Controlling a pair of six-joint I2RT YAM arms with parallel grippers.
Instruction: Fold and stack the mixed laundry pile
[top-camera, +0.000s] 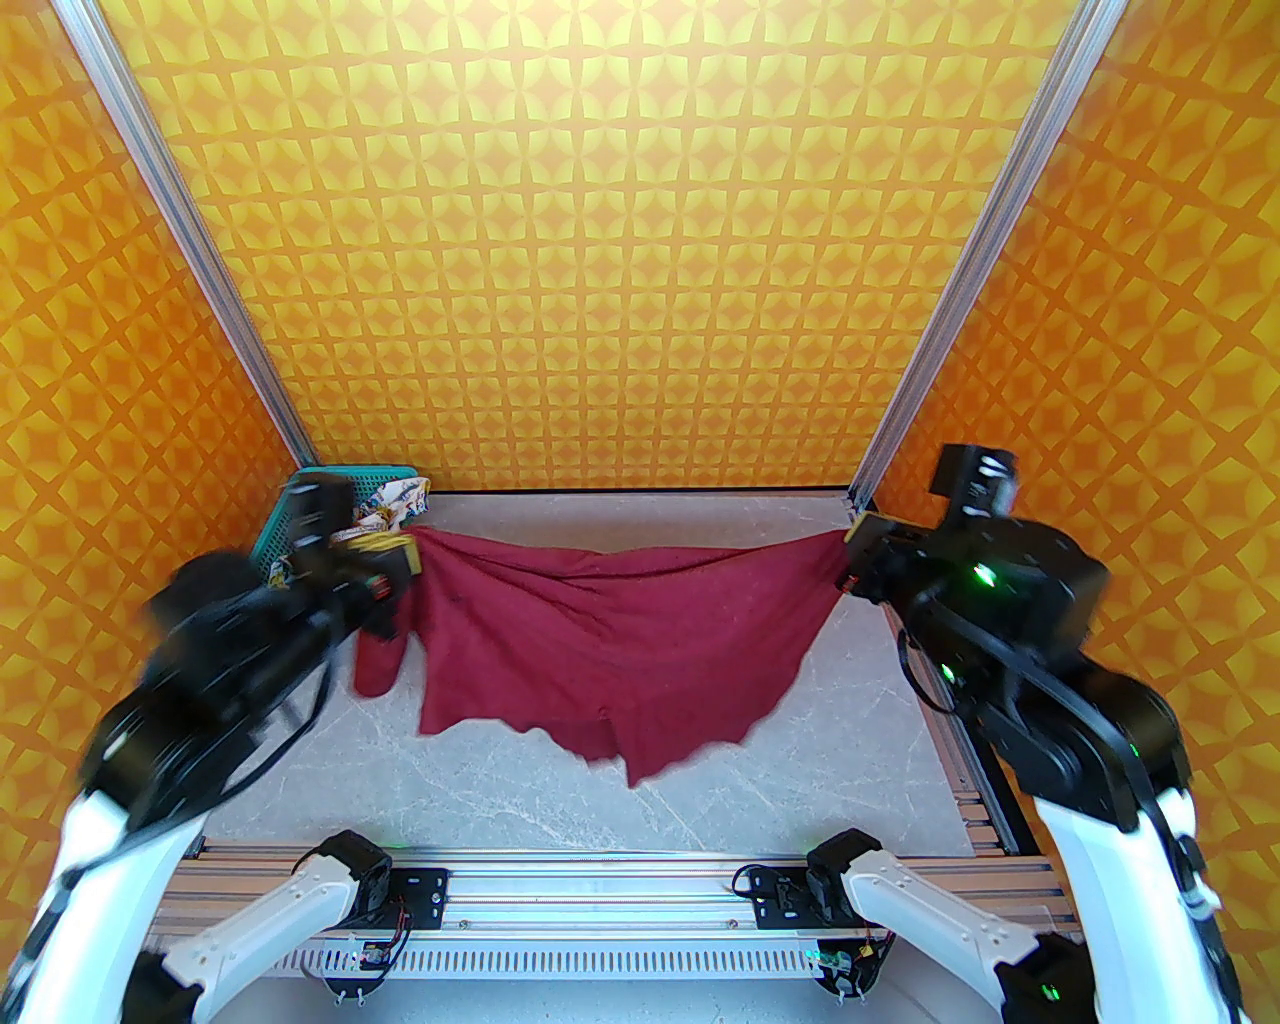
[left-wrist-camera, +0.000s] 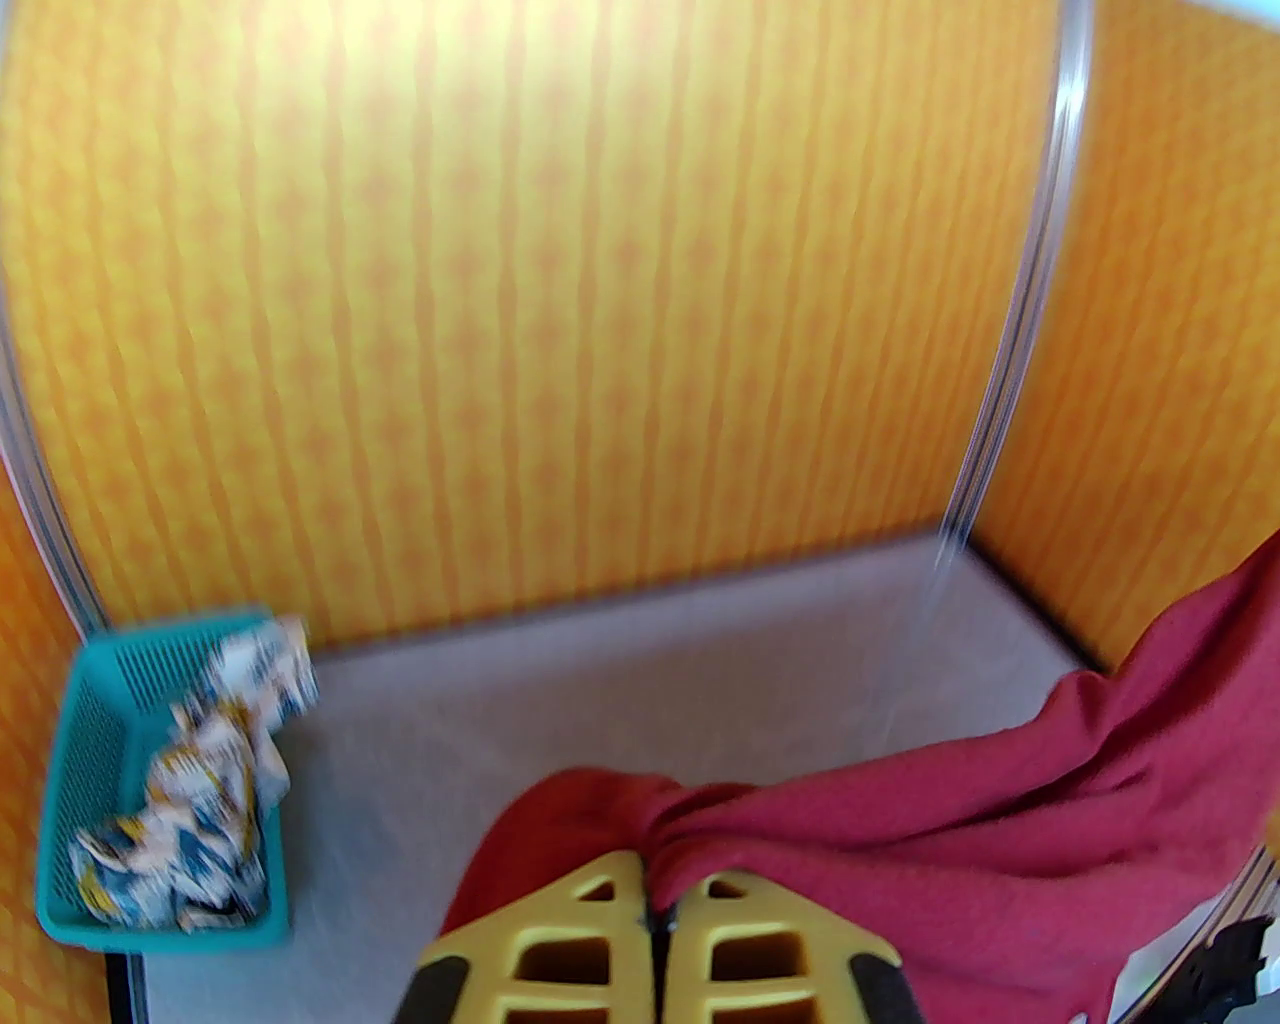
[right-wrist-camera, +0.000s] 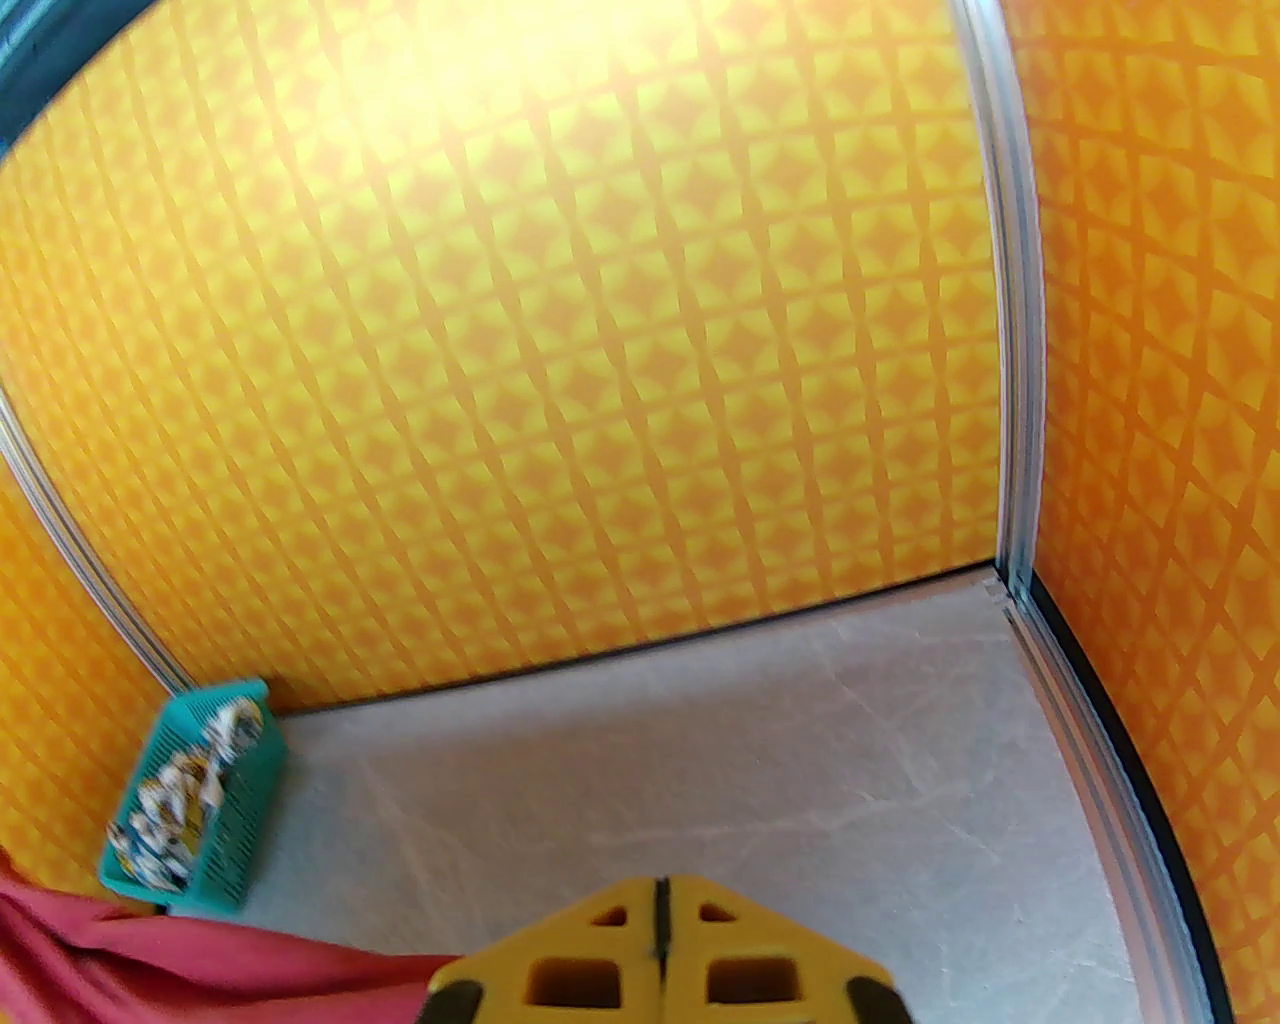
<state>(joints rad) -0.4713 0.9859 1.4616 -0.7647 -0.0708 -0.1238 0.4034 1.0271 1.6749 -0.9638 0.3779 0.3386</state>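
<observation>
The dark red T-shirt (top-camera: 600, 650) hangs spread in the air between my two grippers, and its lower edge droops toward the grey tabletop. My left gripper (top-camera: 412, 552) is shut on its left corner; in the left wrist view the yellow fingers (left-wrist-camera: 600, 940) pinch the red cloth (left-wrist-camera: 900, 820). At the shirt's right corner my right gripper (top-camera: 848, 560) is shut, and in the right wrist view red cloth (right-wrist-camera: 150, 960) trails off to the lower left of it. The white printed garment (top-camera: 390, 500) (left-wrist-camera: 200, 800) (right-wrist-camera: 180, 800) lies crumpled in the teal basket.
The teal perforated basket (top-camera: 370, 472) (left-wrist-camera: 90, 760) (right-wrist-camera: 240, 820) stands in the far left corner, just behind my left gripper. Orange patterned walls with aluminium posts (top-camera: 920, 330) close in three sides. Bare grey tabletop (top-camera: 500, 800) lies below and in front of the shirt.
</observation>
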